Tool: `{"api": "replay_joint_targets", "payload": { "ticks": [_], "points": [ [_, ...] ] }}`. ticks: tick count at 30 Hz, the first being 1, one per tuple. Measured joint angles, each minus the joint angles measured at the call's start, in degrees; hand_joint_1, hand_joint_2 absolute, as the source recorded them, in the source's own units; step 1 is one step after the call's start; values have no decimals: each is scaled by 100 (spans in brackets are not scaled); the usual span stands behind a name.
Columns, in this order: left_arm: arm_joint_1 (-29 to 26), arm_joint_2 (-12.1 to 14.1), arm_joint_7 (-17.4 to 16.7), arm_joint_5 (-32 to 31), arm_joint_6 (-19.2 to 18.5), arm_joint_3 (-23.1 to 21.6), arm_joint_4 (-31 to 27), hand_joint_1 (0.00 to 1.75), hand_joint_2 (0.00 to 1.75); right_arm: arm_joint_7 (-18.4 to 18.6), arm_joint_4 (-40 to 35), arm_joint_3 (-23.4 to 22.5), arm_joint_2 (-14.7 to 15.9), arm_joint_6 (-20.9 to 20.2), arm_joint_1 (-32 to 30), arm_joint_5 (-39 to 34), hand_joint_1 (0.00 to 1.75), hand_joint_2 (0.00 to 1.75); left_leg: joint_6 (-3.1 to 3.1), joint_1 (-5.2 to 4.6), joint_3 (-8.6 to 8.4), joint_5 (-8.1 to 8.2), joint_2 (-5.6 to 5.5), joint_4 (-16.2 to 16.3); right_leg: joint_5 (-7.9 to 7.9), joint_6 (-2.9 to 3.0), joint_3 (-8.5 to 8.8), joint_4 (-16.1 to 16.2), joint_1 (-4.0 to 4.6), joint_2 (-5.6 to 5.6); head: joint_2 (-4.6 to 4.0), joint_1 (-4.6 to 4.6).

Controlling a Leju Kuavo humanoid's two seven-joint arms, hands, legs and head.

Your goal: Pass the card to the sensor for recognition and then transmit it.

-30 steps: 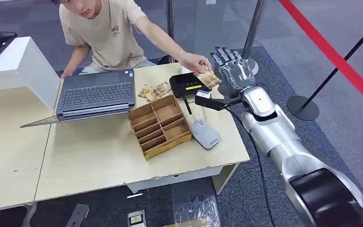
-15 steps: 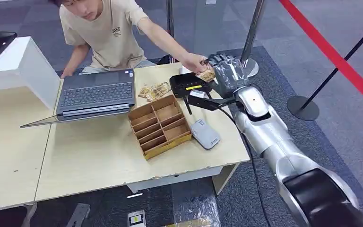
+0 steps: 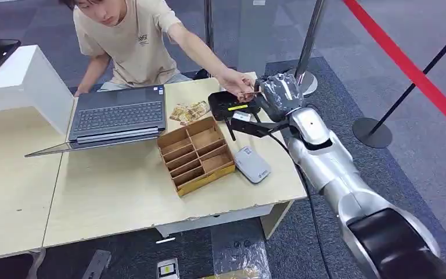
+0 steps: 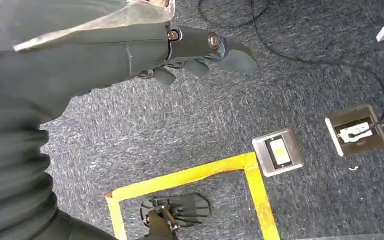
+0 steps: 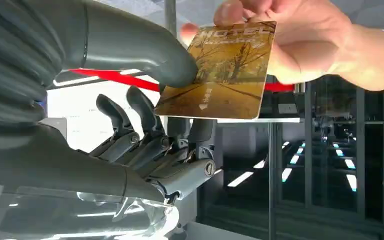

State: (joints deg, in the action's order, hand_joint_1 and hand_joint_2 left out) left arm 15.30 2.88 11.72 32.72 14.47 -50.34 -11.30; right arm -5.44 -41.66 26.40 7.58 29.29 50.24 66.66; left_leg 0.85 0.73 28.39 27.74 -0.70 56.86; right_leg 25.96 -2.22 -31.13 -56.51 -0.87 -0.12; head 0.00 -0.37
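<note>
A person's hand holds a golden-brown card out over the table's far right corner. My right hand has closed on the card's other end. In the right wrist view my thumb presses on the card, my fingers are curled beneath it, and the person's hand still pinches it. A black device with a yellow strip lies just below the card. A grey-white card reader lies nearer me. My left hand hangs above the carpet, holding nothing.
A wooden compartment tray stands mid-table, with loose cards behind it and an open laptop to the left. A white stand carries a phone at far left. A metal post and a red barrier belt lie beyond the table.
My right hand moved left to the offered card and its fingers, spread a second ago, have curled in on it. The person's hand has stayed on the card.
</note>
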Motion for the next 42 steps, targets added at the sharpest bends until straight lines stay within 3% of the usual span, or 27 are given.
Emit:
{"api": "replay_joint_targets", "payload": {
  "ticks": [3,9,14,23,32,42],
  "points": [
    [0,-2,0,0,0,0,0,0,175,-13,0,0,-11,35,-21,-37,173,175,0,0,0,0,0,0,0,0,0,0,0,0,0,0],
    [-3,-2,0,-9,0,0,0,0,175,-53,0,-18,-22,50,-51,-221,175,175,0,0,0,0,0,0,0,0,0,0,0,0,0,0],
    [-42,-2,50,94,81,2,0,0,175,-212,-208,-210,-57,-59,-248,-1341,175,175,0,0,0,0,-1,0,0,0,0,0,0,0,0,2],
    [-259,24,288,398,205,85,2,0,175,81,-1527,-426,-186,-745,-1662,-2780,175,175,0,3,0,1,-2,-1,4,1,2,1,2,0,0,-2],
    [-363,79,319,507,264,234,4,0,175,206,-2417,-402,-317,-890,-2707,-3208,175,175,0,4,0,0,-1,-2,3,1,3,1,2,0,0,2],
    [-384,103,319,525,293,304,4,0,175,157,-2608,-385,-404,-791,-2977,-3394,175,175,0,3,-1,0,0,-2,3,1,2,1,2,0,0,0]
  ]
}}
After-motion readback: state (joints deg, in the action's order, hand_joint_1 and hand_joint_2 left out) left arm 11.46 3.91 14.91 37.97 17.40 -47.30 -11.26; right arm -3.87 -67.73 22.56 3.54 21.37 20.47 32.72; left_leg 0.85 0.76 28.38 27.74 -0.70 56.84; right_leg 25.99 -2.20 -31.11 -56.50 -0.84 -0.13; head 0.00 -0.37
